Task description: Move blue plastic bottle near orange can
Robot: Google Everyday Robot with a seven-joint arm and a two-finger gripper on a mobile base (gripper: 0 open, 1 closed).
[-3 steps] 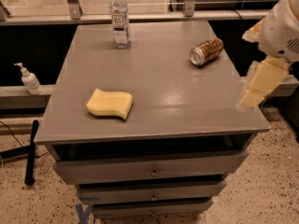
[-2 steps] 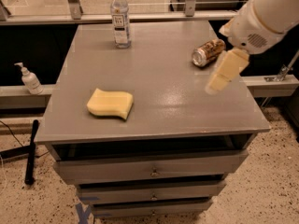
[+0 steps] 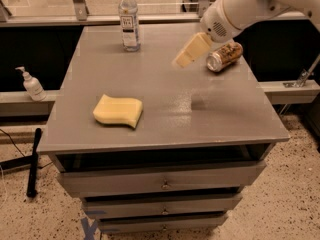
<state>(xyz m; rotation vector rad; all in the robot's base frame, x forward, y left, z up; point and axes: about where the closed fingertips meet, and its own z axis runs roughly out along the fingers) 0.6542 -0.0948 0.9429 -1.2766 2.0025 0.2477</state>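
The blue plastic bottle (image 3: 129, 21) is seen upright at the far edge of the table (image 3: 165, 109), left of and beyond the gripper (image 3: 191, 51), which is held beside the toppled orange can (image 3: 225, 56). Whether it is clenched cannot be told.

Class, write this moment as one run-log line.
gripper: over table, left of can | bottle: upright at rear, not grasped | can: on its side, right

Bottle (image 3: 129, 20) and can (image 3: 225, 57), well apart on the tabletop (image 3: 165, 114).
The clear bottle, with white cap and white label, stands upright left of and beyond the end effector (image 3: 190, 51), which hovers over the tabletop's far half. The orange-brown can lies on its side just right of the end effector, silver end facing it.
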